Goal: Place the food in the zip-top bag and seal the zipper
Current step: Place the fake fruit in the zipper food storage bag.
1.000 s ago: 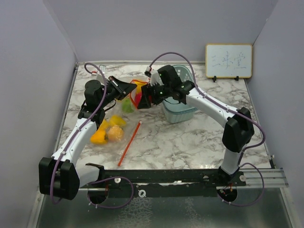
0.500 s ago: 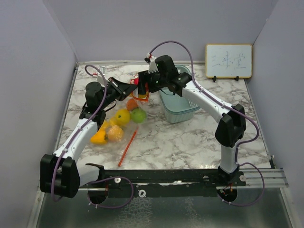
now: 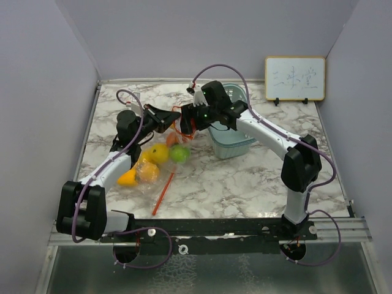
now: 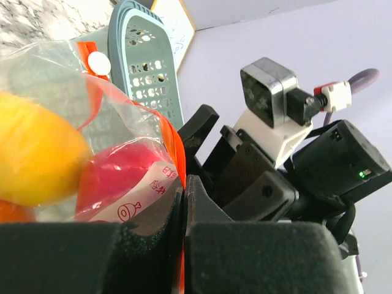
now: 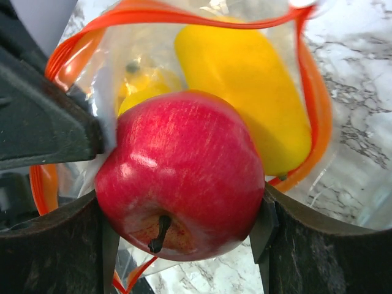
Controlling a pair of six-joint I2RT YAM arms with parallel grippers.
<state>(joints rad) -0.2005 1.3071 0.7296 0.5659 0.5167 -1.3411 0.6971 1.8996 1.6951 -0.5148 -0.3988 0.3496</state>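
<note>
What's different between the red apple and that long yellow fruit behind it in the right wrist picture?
The glossy red apple is round with a dark stem; the long yellow toy fruit is elongated and plain. The apple is clamped in the right end effector at the mouth of the clear zip-top bag; the yellow fruit lies loose inside that bag. Both are glossy toy food.

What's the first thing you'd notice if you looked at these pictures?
The big, shiny red apple jumps out first, pinched in the right gripper right at the open mouth of the zip-top bag. Next comes the yellow fruit inside that bag, whose edge the left gripper is pinching shut-fingered. A pale blue basket stands just to the right of them.
</note>
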